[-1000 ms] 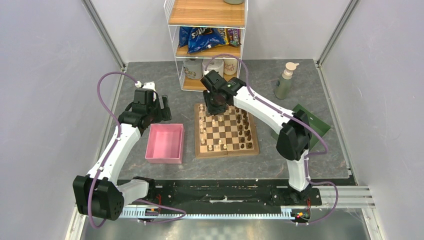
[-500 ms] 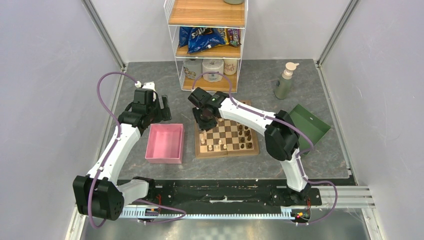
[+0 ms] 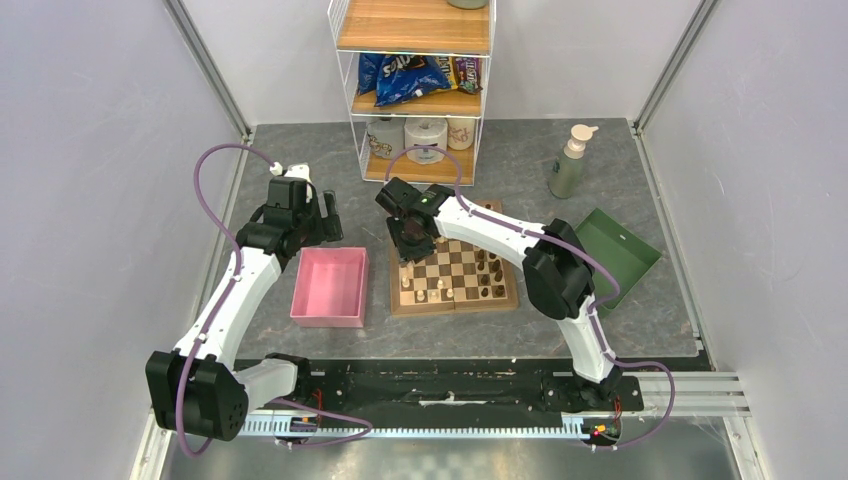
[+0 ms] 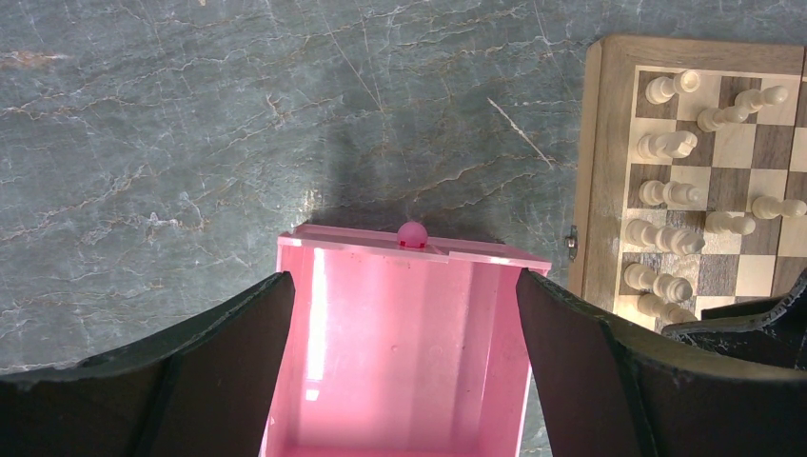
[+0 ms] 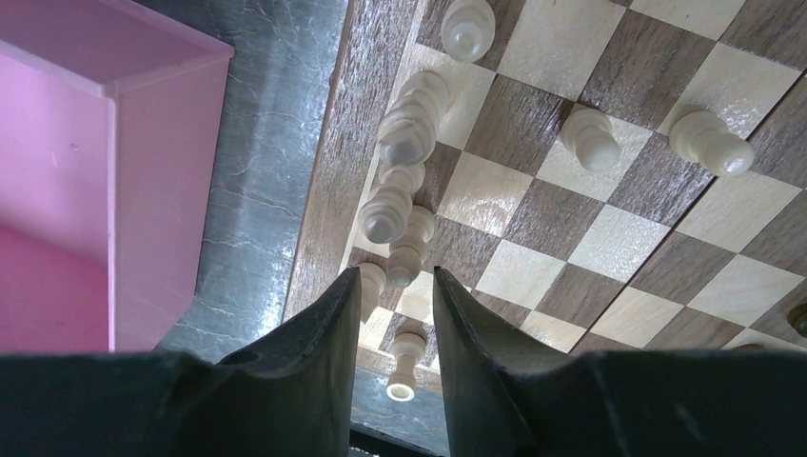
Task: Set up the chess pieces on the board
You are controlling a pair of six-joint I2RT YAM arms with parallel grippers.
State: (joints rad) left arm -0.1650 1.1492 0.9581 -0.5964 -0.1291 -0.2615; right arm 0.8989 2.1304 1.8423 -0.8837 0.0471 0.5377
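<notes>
Grey table (image 3: 300, 150), board (image 3: 455, 305), pink tray (image 3: 327, 320), green tray (image 3: 622, 250), soap bottle (image 3: 568, 170)

White pieces (image 5: 404, 143) crowd board (image 3: 455, 305) left columns, gaps tight. Dark pieces (image 3: 492, 270) line right side. Middle squares free. Pink tray (image 3: 328, 320) wall just beside board, narrow table strip (image 3: 378, 295) between. Right arm (image 3: 500, 228) crosses far edge; shelf rack (image 3: 415, 100) behind.

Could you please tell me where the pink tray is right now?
In the top external view, the pink tray sits left of centre, just beside the board's left edge, with the left end effector above its far end.
</notes>
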